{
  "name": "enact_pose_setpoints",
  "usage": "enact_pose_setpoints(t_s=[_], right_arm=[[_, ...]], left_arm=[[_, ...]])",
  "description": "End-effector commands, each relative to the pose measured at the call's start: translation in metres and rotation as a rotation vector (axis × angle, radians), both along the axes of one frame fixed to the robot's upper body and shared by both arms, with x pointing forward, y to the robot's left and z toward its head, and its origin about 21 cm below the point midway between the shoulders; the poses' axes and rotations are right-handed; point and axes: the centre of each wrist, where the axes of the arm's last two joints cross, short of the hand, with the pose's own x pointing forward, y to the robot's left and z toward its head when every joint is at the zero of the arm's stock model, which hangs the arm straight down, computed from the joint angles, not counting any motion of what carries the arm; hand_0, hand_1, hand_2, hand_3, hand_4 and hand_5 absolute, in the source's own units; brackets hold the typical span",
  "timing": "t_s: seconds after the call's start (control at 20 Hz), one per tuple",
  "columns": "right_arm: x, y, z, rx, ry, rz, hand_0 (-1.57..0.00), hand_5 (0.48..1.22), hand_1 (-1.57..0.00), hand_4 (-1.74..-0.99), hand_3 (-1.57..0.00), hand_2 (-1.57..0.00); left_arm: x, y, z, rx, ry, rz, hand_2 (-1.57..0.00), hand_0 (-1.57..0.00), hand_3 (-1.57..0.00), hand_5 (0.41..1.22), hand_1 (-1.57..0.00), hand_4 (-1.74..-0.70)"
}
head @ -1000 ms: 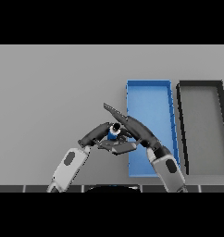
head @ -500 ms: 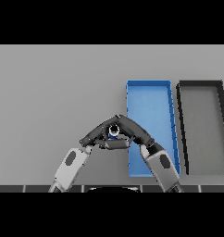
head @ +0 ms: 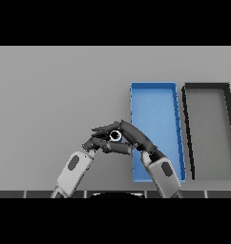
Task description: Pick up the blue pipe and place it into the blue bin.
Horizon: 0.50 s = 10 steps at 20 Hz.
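Observation:
The blue pipe [head: 116, 136] shows end-on as a small dark ring, held just above the table left of the blue bin [head: 155, 93]. My left hand [head: 99, 141] comes in from the lower left and is opening to let go of the pipe. My right hand [head: 138, 138] reaches in from the lower right. Its fingers and thumb are closed around the pipe, gripping it. Most of the pipe's body is hidden between the two hands. The bin is a long open tray, and my right forearm crosses the middle of its near edge.
A black bin [head: 205, 86] of similar size stands right beside the blue bin on its right. The grey table [head: 55, 95] stretches wide to the left and behind the hands.
My right hand has come down and leftward from a raised, tilted pose until its fingers closed around the pipe. The left hand has begun to release the pipe to the right hand, shifting slightly up and right.

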Motion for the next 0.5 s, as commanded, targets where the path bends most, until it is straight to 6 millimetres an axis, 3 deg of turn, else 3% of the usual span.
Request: enact_pose_setpoints(t_s=[0.0,0.05,0.1,0.2,0.3,0.45], right_arm=[[-0.001,0.0,0.0,0.011,0.011,-0.001,-1.54,1.183,-1.55,-1.494,-1.53,-1.55],[0.0,0.002,0.0,0.012,0.014,-0.003,-1.55,1.191,-1.55,-1.495,-1.54,-1.55],[-0.001,-0.001,0.002,0.025,-0.002,-0.016,-1.55,1.197,-1.55,-1.496,-1.55,-1.55],[0.0,0.003,0.001,0.015,-0.007,-0.024,-1.56,1.206,-1.56,-1.497,-1.56,-1.56],[0.0,0.003,0.001,-0.003,0.007,-0.029,-1.56,1.211,-1.56,-1.498,-1.56,-1.56],[-0.002,0.001,0.004,0.008,-0.008,-0.037,-1.57,1.216,-1.57,-1.498,-1.57,-1.57]], left_arm=[[-0.003,0.001,0.0,0.005,0.006,0.008,-1.56,-1.57,-1.43,1.221,-1.57,-1.73],[-0.001,0.004,-0.001,0.003,-0.002,0.012,-1.57,-1.57,-1.26,1.221,-1.57,-1.73],[-0.001,0.004,0.0,0.005,-0.022,0.014,-1.34,-1.45,-1.05,1.221,-1.37,-1.63],[0.004,0.009,0.001,0.068,-0.03,0.003,-0.85,-0.94,-0.67,1.221,-0.88,-1.41],[0.002,0.008,-0.003,0.092,-0.024,-0.039,-0.55,-0.6,-0.43,1.221,-0.56,-1.25],[0.004,0.011,0.0,0.124,-0.002,-0.04,-0.28,-0.31,-0.22,0.984,-0.29,-1.09]])
